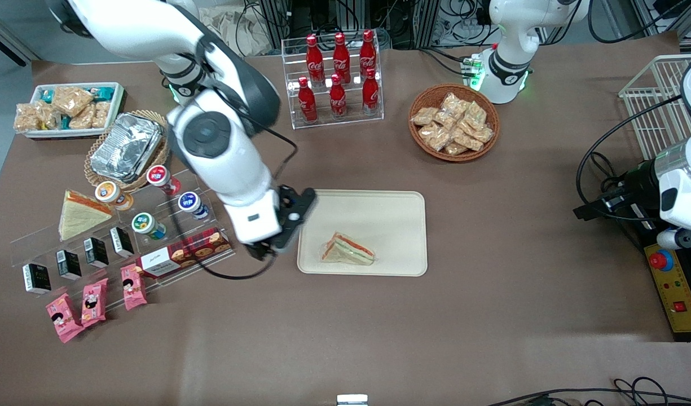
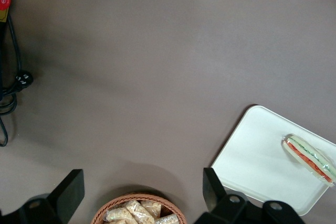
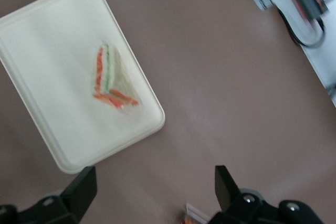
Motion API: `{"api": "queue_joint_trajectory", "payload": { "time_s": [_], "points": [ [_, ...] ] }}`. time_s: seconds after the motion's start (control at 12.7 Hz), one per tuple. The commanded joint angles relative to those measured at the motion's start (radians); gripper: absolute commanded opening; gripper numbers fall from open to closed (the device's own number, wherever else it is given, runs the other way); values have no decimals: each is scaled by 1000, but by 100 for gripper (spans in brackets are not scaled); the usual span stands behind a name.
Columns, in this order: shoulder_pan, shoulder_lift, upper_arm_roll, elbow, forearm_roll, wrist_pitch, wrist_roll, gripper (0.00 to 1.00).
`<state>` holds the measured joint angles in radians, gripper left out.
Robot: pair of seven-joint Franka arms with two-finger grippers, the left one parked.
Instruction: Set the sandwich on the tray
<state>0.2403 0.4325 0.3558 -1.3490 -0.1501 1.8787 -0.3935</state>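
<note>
The sandwich, a wrapped white-bread wedge with orange and green stripes, lies on the cream tray near the tray's front edge. It also shows in the right wrist view on the tray, and in the left wrist view on the tray. My right gripper is open and empty, raised above the table beside the tray's edge toward the working arm's end, apart from the sandwich. In the right wrist view its fingers stand wide apart over bare table.
A clear display stand with a second sandwich, yogurt cups, a cookie box and small packets lies toward the working arm's end. A cola rack and a snack basket stand farther from the camera. A wire basket is at the parked arm's end.
</note>
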Motion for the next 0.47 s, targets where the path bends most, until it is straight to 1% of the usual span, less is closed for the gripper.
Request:
{"api": "queue_joint_trajectory", "payload": {
  "time_s": [0.0,0.08,0.16,0.32,0.39],
  "points": [
    [-74,-119,6,-30,26,-120,36,100],
    [-105,-147,6,-29,36,-156,36,100],
    [-137,-184,5,-29,72,-196,35,100],
    [-241,-253,5,-29,139,-260,32,100],
    [-290,-285,5,-30,155,-285,35,100]
  ]
}}
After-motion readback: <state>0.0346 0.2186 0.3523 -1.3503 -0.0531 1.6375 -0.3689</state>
